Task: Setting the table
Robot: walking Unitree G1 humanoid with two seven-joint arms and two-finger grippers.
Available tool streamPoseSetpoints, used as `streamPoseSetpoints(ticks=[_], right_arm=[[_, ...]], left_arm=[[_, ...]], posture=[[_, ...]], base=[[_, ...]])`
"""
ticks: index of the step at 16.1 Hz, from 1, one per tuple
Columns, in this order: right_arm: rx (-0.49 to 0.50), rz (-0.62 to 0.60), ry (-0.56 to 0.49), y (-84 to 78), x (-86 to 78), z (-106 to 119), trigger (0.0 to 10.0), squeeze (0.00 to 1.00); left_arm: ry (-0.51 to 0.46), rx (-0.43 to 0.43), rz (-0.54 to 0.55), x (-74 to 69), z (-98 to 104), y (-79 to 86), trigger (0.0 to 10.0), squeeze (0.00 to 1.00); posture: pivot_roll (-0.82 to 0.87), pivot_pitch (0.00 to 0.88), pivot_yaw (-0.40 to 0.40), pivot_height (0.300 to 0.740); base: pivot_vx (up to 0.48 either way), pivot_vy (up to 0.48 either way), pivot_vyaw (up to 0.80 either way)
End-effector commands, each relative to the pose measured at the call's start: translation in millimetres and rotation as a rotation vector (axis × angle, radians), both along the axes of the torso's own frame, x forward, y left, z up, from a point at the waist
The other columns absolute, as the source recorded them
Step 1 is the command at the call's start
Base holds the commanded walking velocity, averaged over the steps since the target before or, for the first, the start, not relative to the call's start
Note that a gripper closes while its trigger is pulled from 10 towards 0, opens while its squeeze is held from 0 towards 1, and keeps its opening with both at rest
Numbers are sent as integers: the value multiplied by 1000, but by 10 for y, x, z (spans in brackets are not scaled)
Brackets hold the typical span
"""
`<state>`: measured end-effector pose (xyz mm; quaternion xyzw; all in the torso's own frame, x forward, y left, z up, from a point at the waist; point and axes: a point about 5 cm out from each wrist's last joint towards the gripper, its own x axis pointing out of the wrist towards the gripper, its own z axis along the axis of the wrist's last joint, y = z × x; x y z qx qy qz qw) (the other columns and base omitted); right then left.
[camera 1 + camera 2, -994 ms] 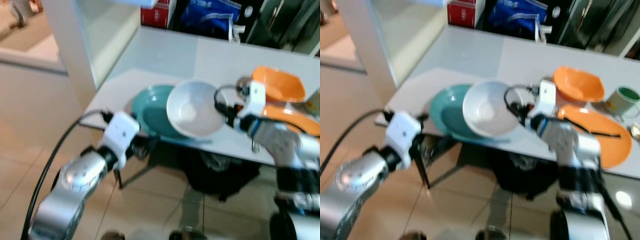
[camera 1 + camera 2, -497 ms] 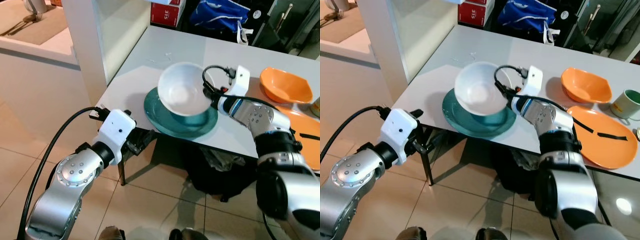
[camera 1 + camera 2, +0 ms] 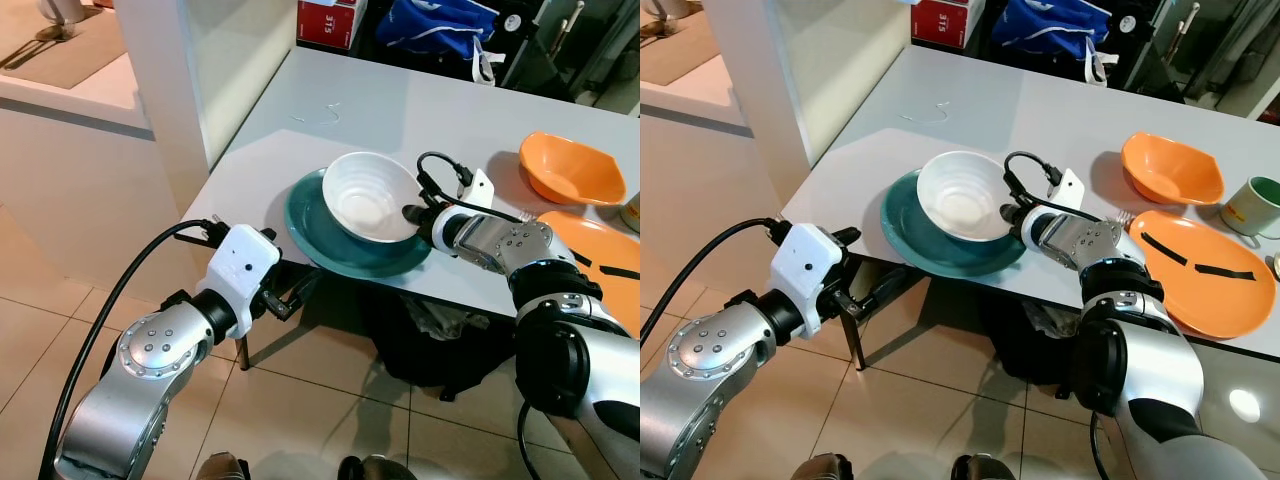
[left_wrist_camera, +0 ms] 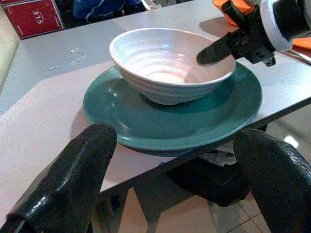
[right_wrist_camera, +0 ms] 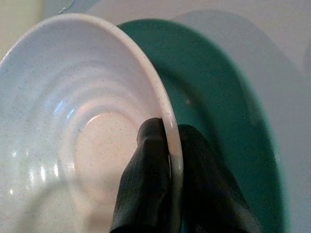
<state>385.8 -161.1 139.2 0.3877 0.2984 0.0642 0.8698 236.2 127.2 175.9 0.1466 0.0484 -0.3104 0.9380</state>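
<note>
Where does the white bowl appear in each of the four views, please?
Left eye view: white bowl at centre, on the teal plate.
Right eye view: bowl slightly left of centre, on the plate.
Left wrist view: bowl in the upper middle, the right gripper at its rim.
Right wrist view: bowl on the left, its rim between the black fingers.
Shared landmark: the teal plate.
</note>
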Motion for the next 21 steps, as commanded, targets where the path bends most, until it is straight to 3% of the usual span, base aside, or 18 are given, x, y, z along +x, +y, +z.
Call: streamPoseSetpoints(ticks=[1,3,8,9,12,16,20,21], right_arm=[[59,12,-36,-13,47,164,10000,0],[56,58,-35,-1,48,222,10000,0],[-81,85,5,-69,16,132,10000,31],[-87,90,10,-66,9,117,10000,675],[-71,97,2,-47,14,125,10000,965],[-16,84,-42,-65,49,231,10000,1000],[-10,108,-86,-212,28,345,10000,1000],[15,135,-124,-233,23,420,10000,812]], left_arm=[[1,-13,-33,-25,35,-49,10000,0],[5,-13,-35,-31,39,-42,10000,0],[12,-8,-41,-29,22,-51,10000,0],[12,-5,-39,-28,22,-48,10000,0],[12,-3,-38,-24,25,-44,10000,0],[10,-1,-39,-20,32,-43,10000,0],[15,1,-61,-53,22,-59,10000,0],[16,9,-79,-63,16,-75,10000,0]], posture=[[31,106,-99,740],[29,105,-99,740],[29,104,-97,740],[29,104,-96,740],[31,102,-96,740],[29,101,-97,740],[16,96,-96,740],[15,91,-98,740]], base=[[0,0,0],[0,0,0],[0,0,0],[0,0,0],[0,0,0],[0,0,0],[0,0,0],[0,0,0]])
